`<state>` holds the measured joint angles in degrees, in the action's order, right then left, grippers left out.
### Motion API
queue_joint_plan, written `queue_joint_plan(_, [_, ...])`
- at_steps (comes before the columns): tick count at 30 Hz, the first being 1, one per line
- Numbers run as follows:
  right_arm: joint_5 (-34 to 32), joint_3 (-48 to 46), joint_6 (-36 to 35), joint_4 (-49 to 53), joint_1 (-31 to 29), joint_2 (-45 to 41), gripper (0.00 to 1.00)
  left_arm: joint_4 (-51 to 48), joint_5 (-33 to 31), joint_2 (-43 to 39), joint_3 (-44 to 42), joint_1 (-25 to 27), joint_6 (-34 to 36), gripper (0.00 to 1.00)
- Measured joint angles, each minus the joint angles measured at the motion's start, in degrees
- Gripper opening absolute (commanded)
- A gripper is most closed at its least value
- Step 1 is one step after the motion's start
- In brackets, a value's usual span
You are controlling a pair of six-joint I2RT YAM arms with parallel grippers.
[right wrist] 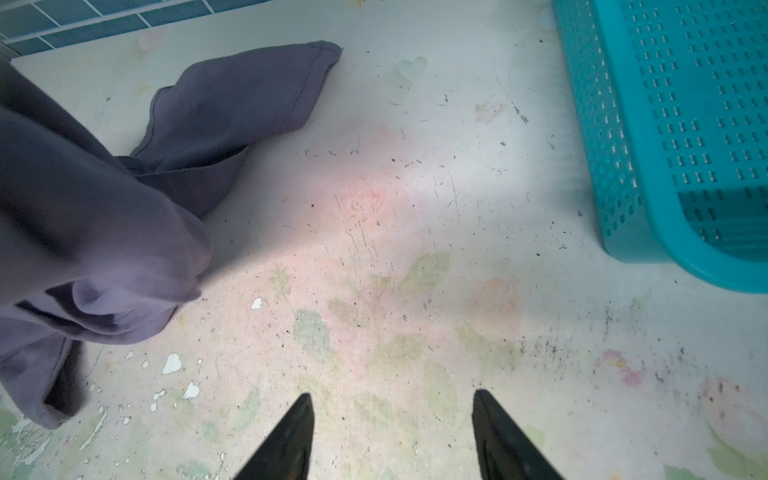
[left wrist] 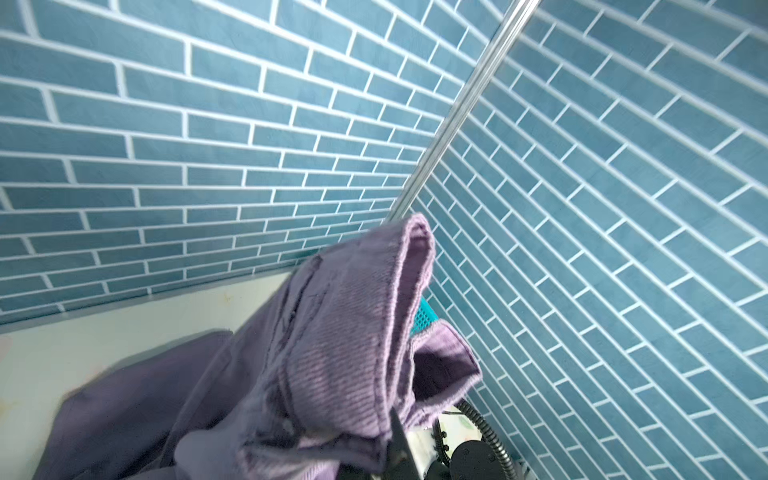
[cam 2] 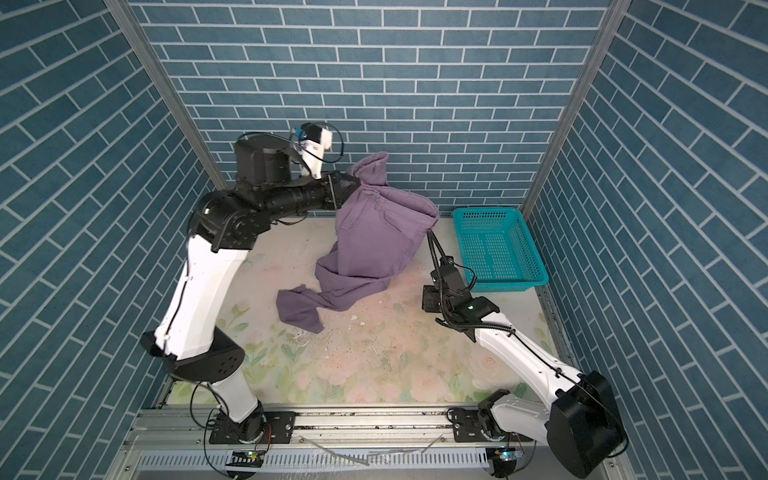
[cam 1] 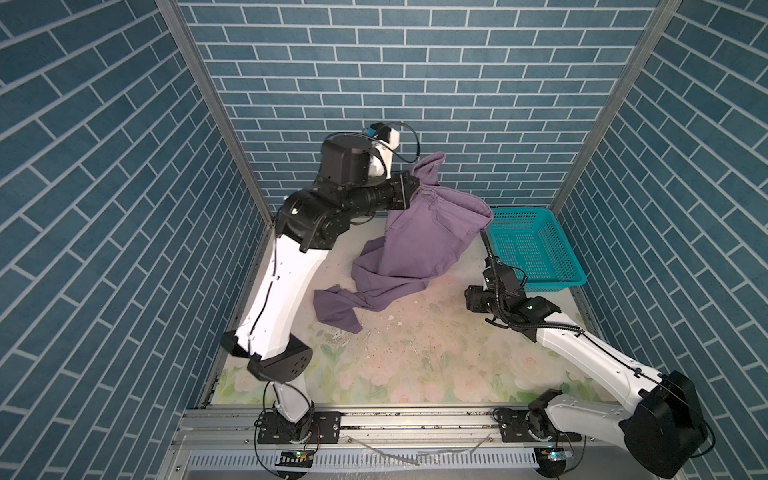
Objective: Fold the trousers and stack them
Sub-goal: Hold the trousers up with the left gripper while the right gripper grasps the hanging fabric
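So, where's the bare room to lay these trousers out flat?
Best patch: the front half of the table, bordered by the trousers' trailing leg, both arm bases and the front rail. A smaller gap lies under the right gripper's open jaws, between cloth and basket. The back is crowded: the trousers hang from the shut left gripper.

The trousers [left wrist: 345,353] hang down from the clamped jaws, against the blue-tiled wall [left wrist: 208,145].
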<state>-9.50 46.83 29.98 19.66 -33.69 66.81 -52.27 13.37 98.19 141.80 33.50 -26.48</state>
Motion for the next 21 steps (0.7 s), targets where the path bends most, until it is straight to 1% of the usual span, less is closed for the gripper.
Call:
queue_joint_plan(4, [0.39,0.0,-0.28,-0.76,0.0,-1.53,0.68,3.85,1.16,-6.95,-8.46,-6.14,-2.69,0.05])
queue_joint_plan(7, [0.76,0.0,-0.44,-1.31,0.0,-2.05,0.69,5.66,3.06,-8.26,-13.14,-9.42,-4.85,0.04])
queue_joint_plan(12, [2.49,0.0,-0.39,-1.97,0.0,-1.36,0.68,5.81,5.92,-6.34,-16.94,-11.13,-6.43,0.04])
queue_joint_plan(16, [5.2,0.26,-0.26,-2.78,0.0,1.53,0.67,5.68,8.02,-5.62,-17.84,-11.89,-7.02,0.04])
queue_joint_plan(18, [7.04,1.22,-0.26,-2.78,-0.02,4.0,0.7,5.86,9.27,-5.66,-17.81,-12.24,-7.26,0.04])
queue_joint_plan(21, [8.83,4.33,-0.66,-3.17,-0.66,8.13,0.82,5.92,11.54,-5.68,-17.79,-12.98,-7.48,0.04])
